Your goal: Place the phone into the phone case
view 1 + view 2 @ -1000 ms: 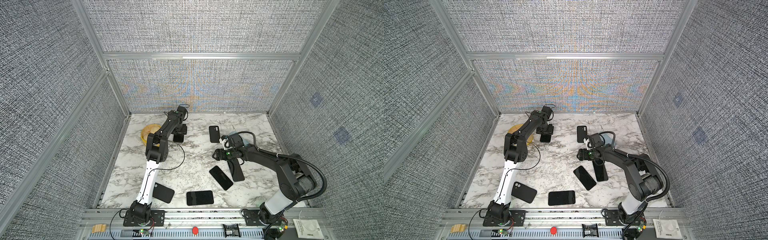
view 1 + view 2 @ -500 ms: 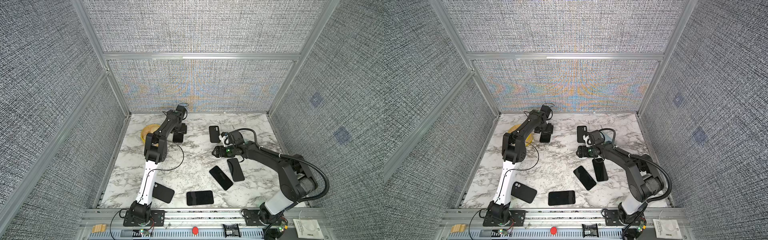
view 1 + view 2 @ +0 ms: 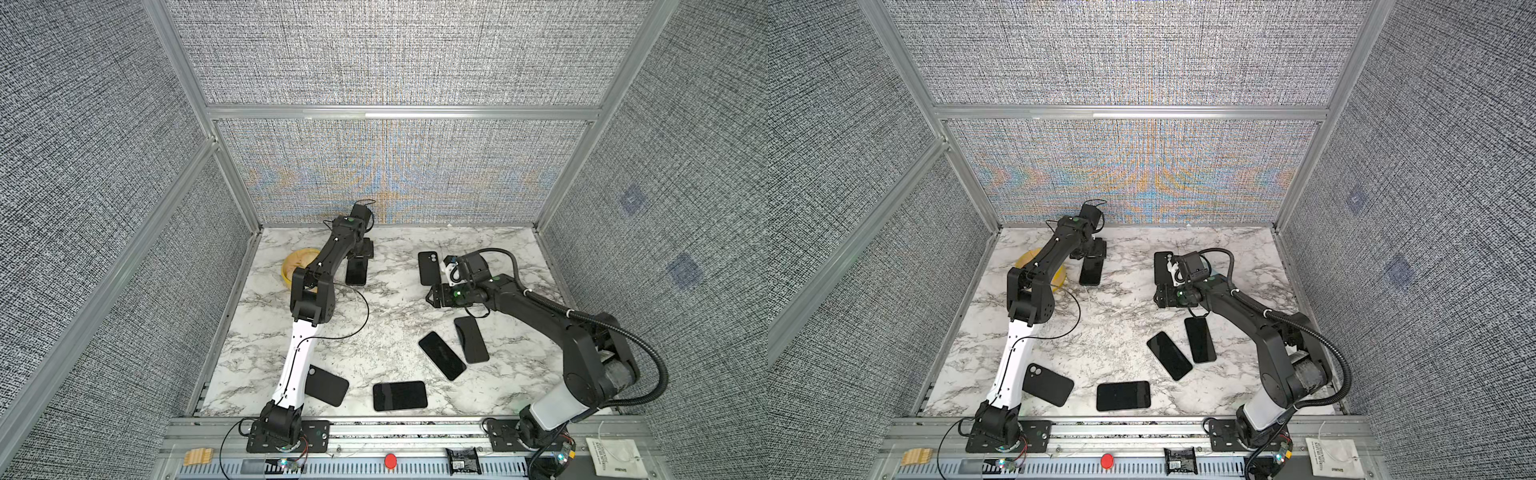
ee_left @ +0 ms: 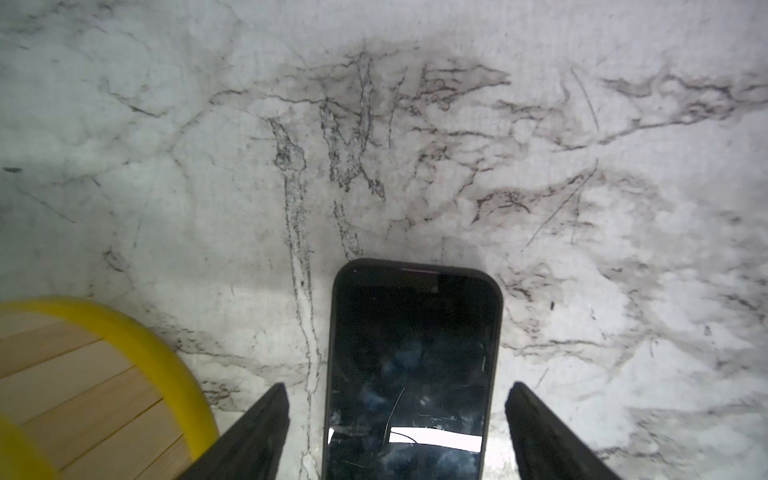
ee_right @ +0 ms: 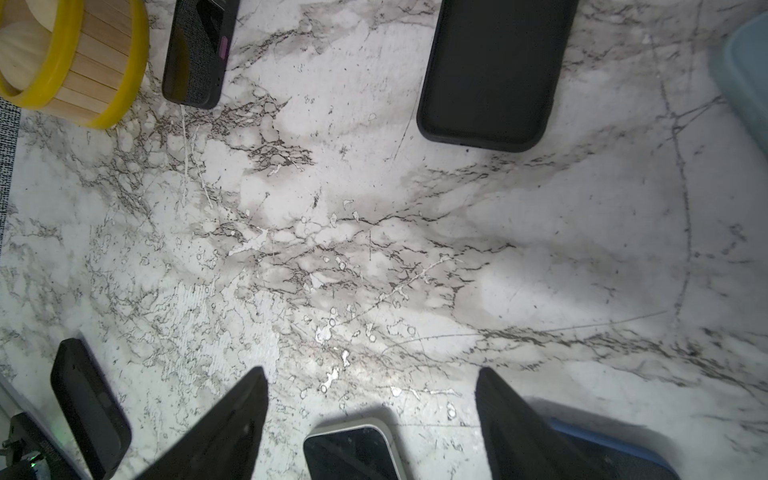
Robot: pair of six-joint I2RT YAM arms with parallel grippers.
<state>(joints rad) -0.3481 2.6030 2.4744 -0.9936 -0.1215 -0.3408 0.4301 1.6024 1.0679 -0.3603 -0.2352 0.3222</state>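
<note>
A phone in a black case lies flat at the back of the marble table, next to the bowl, and shows in both top views. My left gripper stands open astride its far end, with a gap between each finger and the case edge. My right gripper hovers open and empty over bare marble right of the middle. An empty black case lies behind it. A light-rimmed phone lies on the table below the right jaws, untouched.
A yellow-rimmed wooden bowl stands close to the left gripper. Two bare phones lie near the right arm and a third at the front. Another black case lies front left beside the left arm.
The left jaws have spread wider around the cased phone. The right gripper has drifted slightly towards the back, away from the two phones, still open.
</note>
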